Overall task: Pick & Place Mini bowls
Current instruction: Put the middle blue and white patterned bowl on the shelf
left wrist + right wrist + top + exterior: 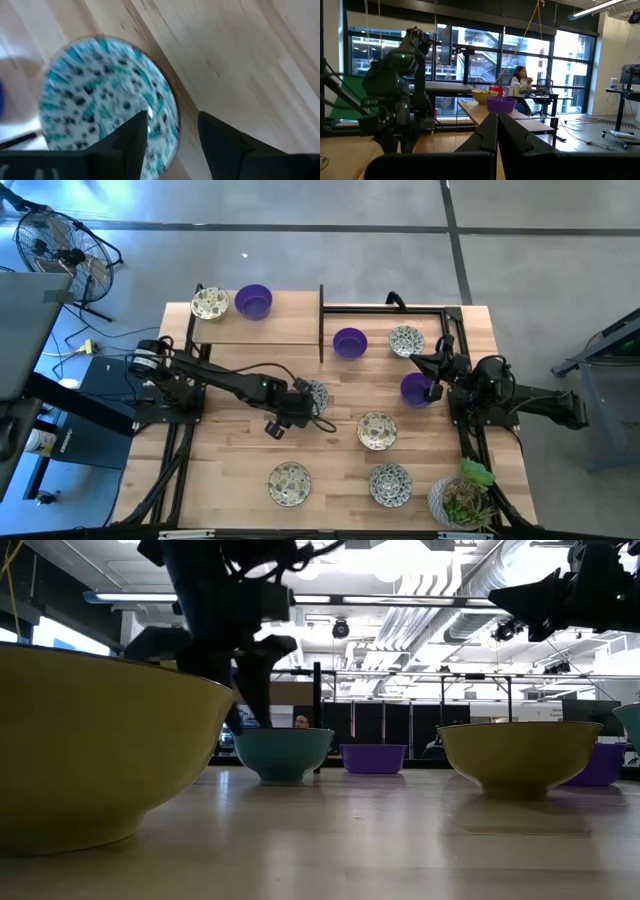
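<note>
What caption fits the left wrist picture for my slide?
Left gripper, fingers open, straddling the rim of a patterned mini bowl on the wooden table.

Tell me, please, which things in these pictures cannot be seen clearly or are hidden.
- High view: the left hand covers part of a patterned bowl; whether it touches the bowl is unclear.
- Left wrist view: that bowl is blurred, and one finger hides part of its rim.
- Low view: the big near bowl is cut off by the left edge.
- High view: the purple bowl is partly under the right hand.
</note>
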